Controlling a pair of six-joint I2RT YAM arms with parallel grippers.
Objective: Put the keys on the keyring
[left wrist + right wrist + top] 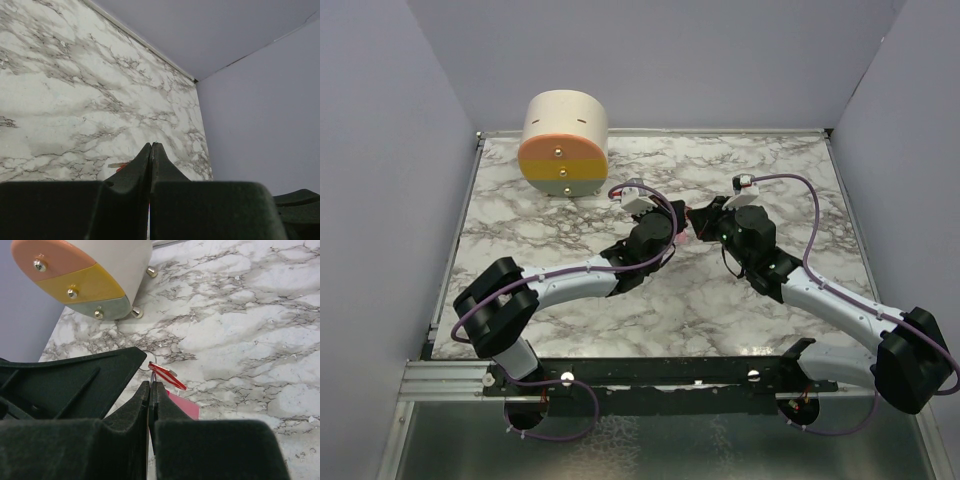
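My right jaws are pressed together, and their tips look to be nipping the thin wire of the keyring [150, 370]. Its pink strip [183, 405] trails out from behind them well above the marble tabletop [760, 170]. The red key [167, 376] sits right at those tips, touching the wire and angled away to the right. I cannot tell whether the wire already passes through its hole.

My left jaws are pressed together too. I see nothing clamped between them, only a sliver of red [120, 166] just beside one finger. From above, both arms meet nose to nose near the middle of the tabletop.

I judge the threading to be in hand but not proven done. What is left is to get the key fully onto the ring and then let go.

By count there is one red key, one keyring with one pink strip, and one cream drum [565, 140] at the far left, its face banded orange, yellow and grey.
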